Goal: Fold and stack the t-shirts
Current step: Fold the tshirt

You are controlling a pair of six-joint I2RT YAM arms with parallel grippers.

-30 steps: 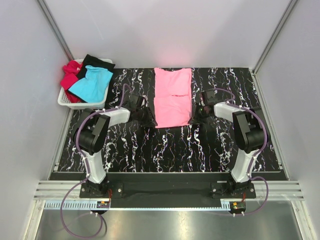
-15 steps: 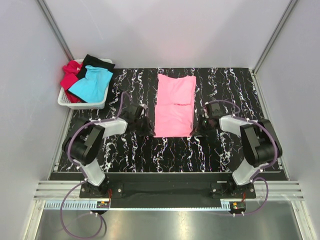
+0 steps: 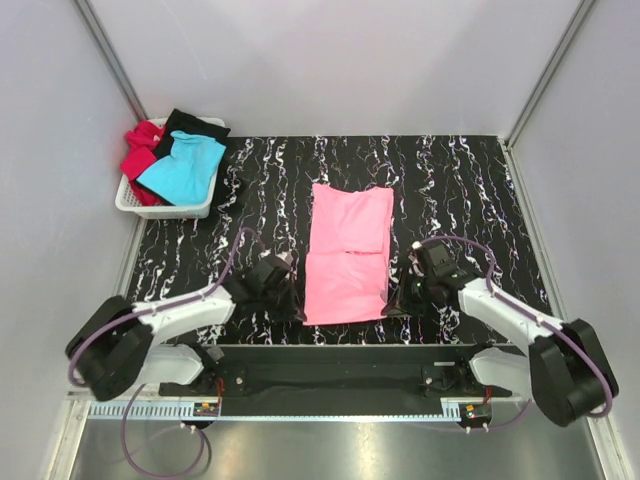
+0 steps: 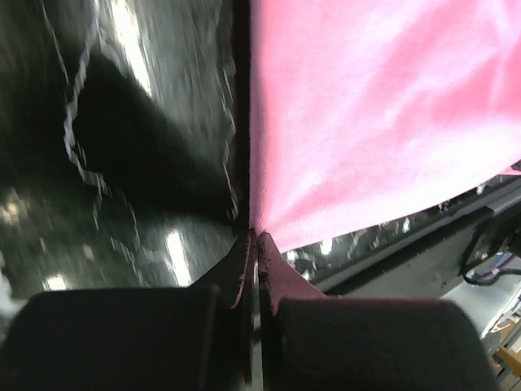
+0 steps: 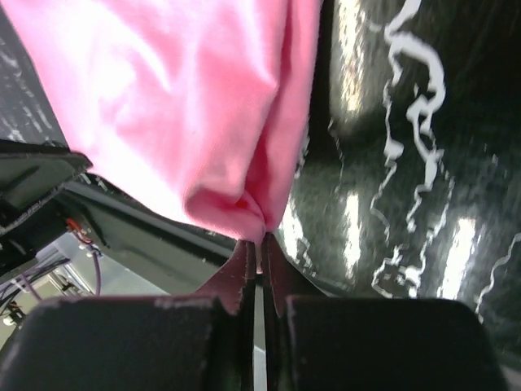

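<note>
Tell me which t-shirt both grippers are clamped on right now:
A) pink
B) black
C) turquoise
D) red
A: in the wrist views the left gripper and the right gripper are each pinched shut on a near corner of the pink t-shirt, while the turquoise t-shirt, red t-shirt and black t-shirt lie in the white basket.

Black counter [image 3: 450,180], veined all over in white marbling. Lying lengthwise from the centre toward 6 o'clock: a pink shirt [image 3: 347,255], folded to a long narrow strip with a crease across its middle, its near edge close to the counter's near edge. Standing at 10 o'clock, well apart from the shirt: a white basket [image 3: 165,207], tucked into the far corner.
</note>
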